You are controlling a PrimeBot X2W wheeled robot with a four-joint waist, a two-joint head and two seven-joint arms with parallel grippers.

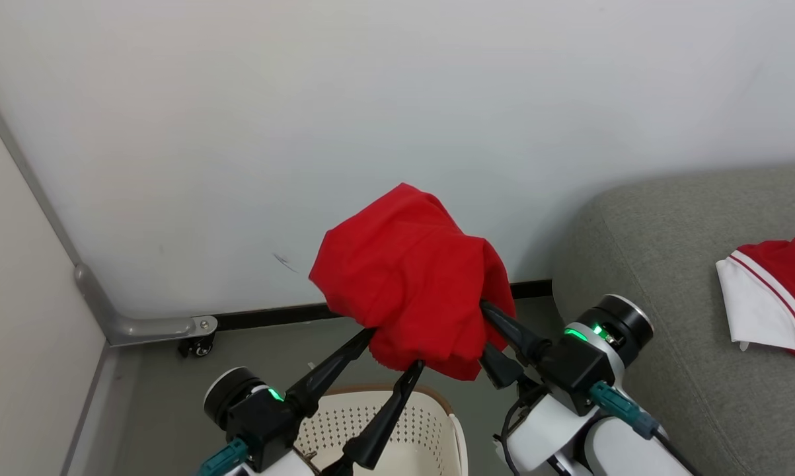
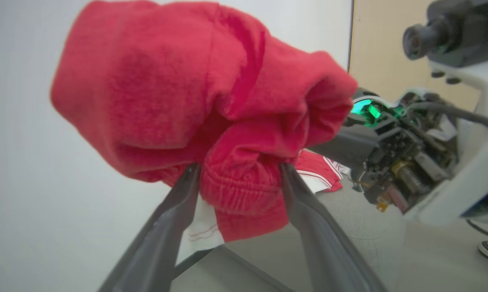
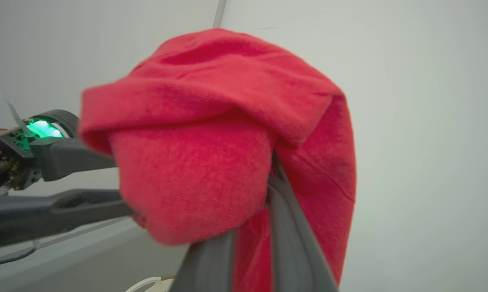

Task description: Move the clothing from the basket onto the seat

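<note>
The job looks about half done. A red top [image 1: 777, 291] with white panels and stripes already lies on the grey seat [image 1: 648, 251], off to the far side of the right gripper [image 1: 484, 329]. The red shorts [image 1: 404, 277] are out of the basket [image 1: 430, 430] and up in the air, not yet over the cushion. They hang in a loose, crumpled bundle just beyond both sets of fingertips, draped over them like a hood. The left wrist view shows a gathered waistband and a fold of red cloth tucked underneath. The right gripper has its fingers pressed close together with a fold of the shorts pinched between them, so it appears to carry the weight. The left gripper [image 1: 395, 348] has its fingers spread wide. The waistband bunch sits between them and brushes their inner faces, but they do not clamp it. The basket sits directly below the left gripper, and no clothing shows in the part of it in view. What remains, by my reading, is to carry the shorts across to the seat on the right gripper's side and lay them down near the top.
</note>
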